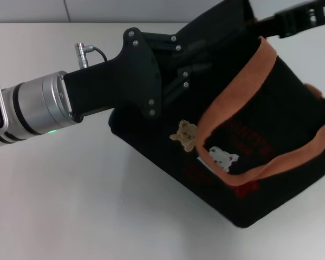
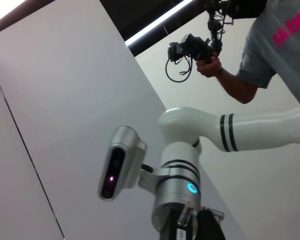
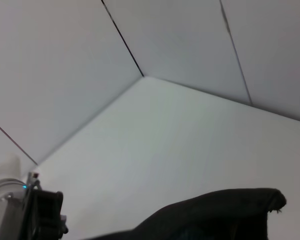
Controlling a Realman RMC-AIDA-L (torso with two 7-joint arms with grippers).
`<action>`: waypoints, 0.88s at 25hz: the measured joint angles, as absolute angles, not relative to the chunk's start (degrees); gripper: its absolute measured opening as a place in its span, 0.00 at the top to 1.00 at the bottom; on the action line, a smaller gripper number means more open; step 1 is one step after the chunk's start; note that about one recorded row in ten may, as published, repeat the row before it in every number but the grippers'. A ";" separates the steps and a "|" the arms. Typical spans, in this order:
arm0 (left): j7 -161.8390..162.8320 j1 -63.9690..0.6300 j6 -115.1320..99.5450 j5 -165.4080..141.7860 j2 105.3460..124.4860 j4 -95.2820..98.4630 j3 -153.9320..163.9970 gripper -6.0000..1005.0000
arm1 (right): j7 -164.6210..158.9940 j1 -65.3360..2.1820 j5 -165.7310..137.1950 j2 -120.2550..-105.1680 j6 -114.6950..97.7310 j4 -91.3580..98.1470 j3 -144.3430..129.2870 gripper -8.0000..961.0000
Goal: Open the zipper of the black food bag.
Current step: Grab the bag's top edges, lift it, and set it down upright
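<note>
Black fabric bag (image 1: 260,135) sits tilted at the bench's (image 1: 97,206) right side, orange handles (image 1: 244,86) draped over its front; left gripper (image 1: 176,70) grips its top edge, right gripper (image 1: 300,19) at its far corner; the left's jaws are nearly closed, the right's closing.

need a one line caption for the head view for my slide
Left claw grips the top of the black food bag on the white table; right claw at its far edge.
</note>
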State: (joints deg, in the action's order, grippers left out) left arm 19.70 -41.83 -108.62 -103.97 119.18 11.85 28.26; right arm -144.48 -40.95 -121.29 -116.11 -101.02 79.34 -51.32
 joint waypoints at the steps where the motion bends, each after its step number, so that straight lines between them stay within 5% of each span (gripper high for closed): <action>1: 19.69 -41.73 -108.62 -103.68 119.18 11.81 28.25 0.84 | -143.85 -40.15 -120.36 -115.88 -101.33 78.86 -50.42 0.92; 22: 19.68 -41.92 -108.25 -102.02 119.18 11.42 28.26 0.84 | -132.61 -33.23 -114.82 -115.33 -112.08 78.67 -40.39 0.99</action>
